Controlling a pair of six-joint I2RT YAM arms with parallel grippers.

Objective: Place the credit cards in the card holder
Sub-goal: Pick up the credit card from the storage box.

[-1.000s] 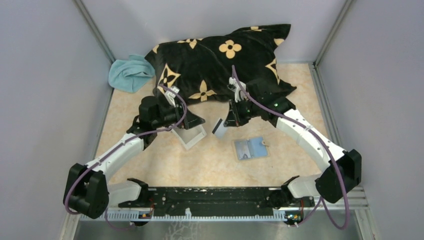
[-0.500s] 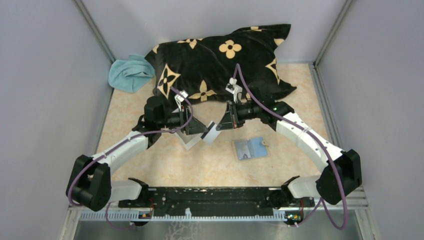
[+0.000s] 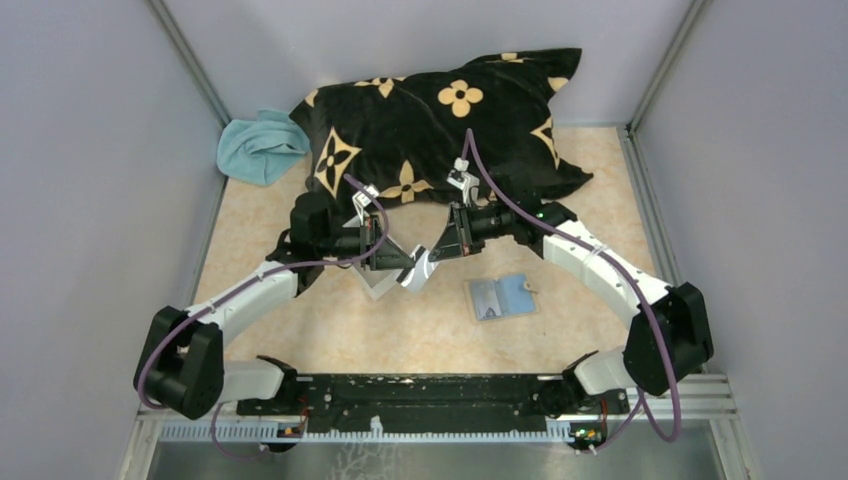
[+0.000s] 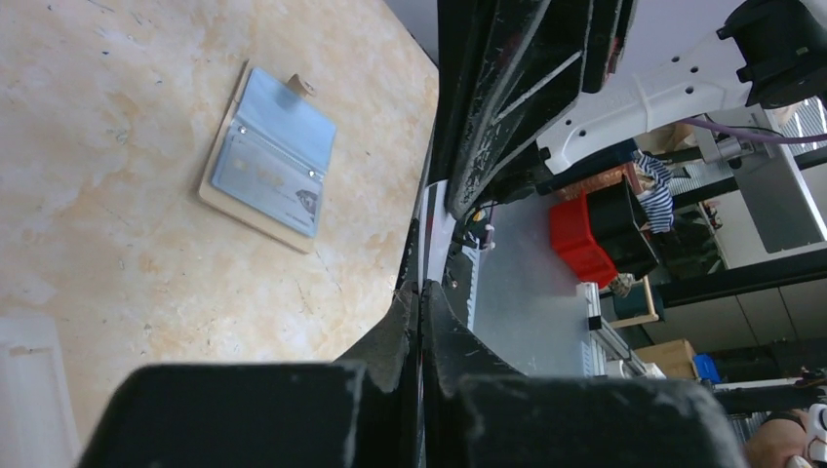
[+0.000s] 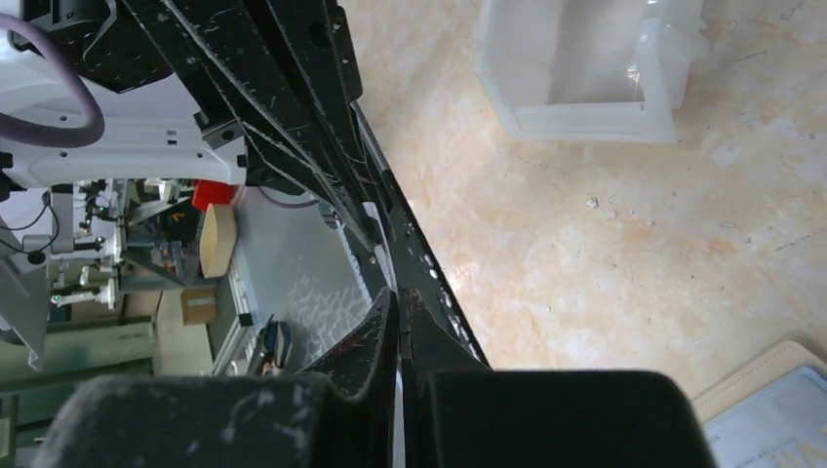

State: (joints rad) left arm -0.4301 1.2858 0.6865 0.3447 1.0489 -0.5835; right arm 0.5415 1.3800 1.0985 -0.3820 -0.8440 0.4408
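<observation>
The table is a pale marbled surface between grey walls. A black pillow with tan flowers lies along its far side, and a teal cloth is bunched at the far left corner just beside it. Both arms reach in toward the middle of the table and meet there. A clear shallow tray sits on the table partly under the left arm's tip.

The card holder lies open and flat, pockets up, to the right of the grippers and a little nearer, apart from the tray.

The left gripper and right gripper face each other above the table. Each has its fingers pressed together on an opposite edge of one pale credit card. The card is tilted and held clear of the table, near the tray's right side. In each wrist view it shows only as a thin line between the fingers.
</observation>
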